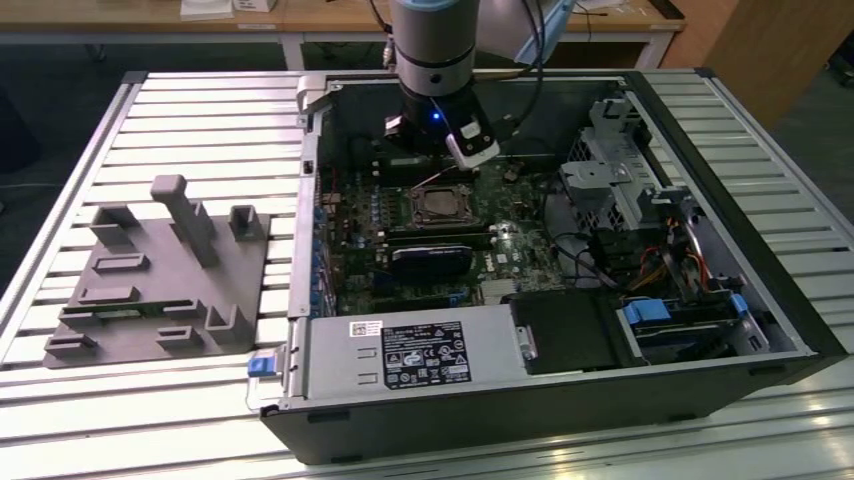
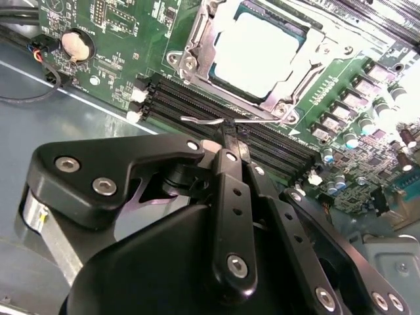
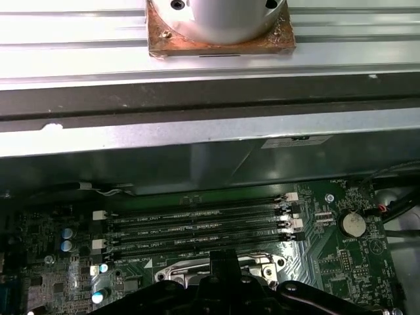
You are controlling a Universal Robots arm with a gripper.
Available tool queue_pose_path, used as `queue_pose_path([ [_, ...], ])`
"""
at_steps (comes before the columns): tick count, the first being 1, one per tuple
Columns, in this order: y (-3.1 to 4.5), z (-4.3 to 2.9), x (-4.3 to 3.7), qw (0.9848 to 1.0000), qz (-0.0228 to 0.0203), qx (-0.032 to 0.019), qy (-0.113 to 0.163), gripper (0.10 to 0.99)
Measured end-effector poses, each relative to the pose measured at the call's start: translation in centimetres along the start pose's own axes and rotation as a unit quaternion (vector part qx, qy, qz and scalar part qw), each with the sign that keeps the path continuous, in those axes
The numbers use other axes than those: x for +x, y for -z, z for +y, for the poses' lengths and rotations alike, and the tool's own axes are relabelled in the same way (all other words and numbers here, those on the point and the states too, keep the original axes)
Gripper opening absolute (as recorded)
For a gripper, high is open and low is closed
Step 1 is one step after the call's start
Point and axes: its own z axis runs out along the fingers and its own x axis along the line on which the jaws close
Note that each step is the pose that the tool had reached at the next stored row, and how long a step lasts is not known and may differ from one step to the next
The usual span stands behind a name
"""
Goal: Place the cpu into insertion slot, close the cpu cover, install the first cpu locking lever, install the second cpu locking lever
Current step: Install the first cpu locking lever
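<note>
The pale silvery square cpu (image 2: 256, 49) is seated in the silver-rimmed insertion slot (image 1: 415, 205), framed by the thin silvery metal cpu cover (image 2: 298, 72). The black claw (image 2: 227, 136) is clenched, tips touching a thin silver wire lever (image 2: 197, 121).

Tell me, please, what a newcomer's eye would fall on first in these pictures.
Most likely the grey robot arm reaching down into the open computer case in the middle of the exterior view. In the second wrist view, the pale cpu gleams inside the silvery cpu cover, and the black gripper meets a thin wire lever just beside it.
</note>
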Motion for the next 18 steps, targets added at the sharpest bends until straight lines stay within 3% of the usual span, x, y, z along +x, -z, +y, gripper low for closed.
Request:
queue_pose_path([
  [3,-0.09,-0.03,0.07,1.0,-0.0043,0.0001,0.001,0.106],
  [5,-0.14,-0.07,0.24,0.9999,-0.0126,0.002,0.004,0.106],
  [10,-0.41,-0.2,0.66,0.9994,-0.0324,0.0011,0.01,0.106],
  [12,-0.61,-0.26,0.71,0.9993,-0.0353,0.0008,0.01,0.106],
  [18,-1.09,-0.24,0.76,0.9993,-0.0365,0.001,0.007,0.106],
])
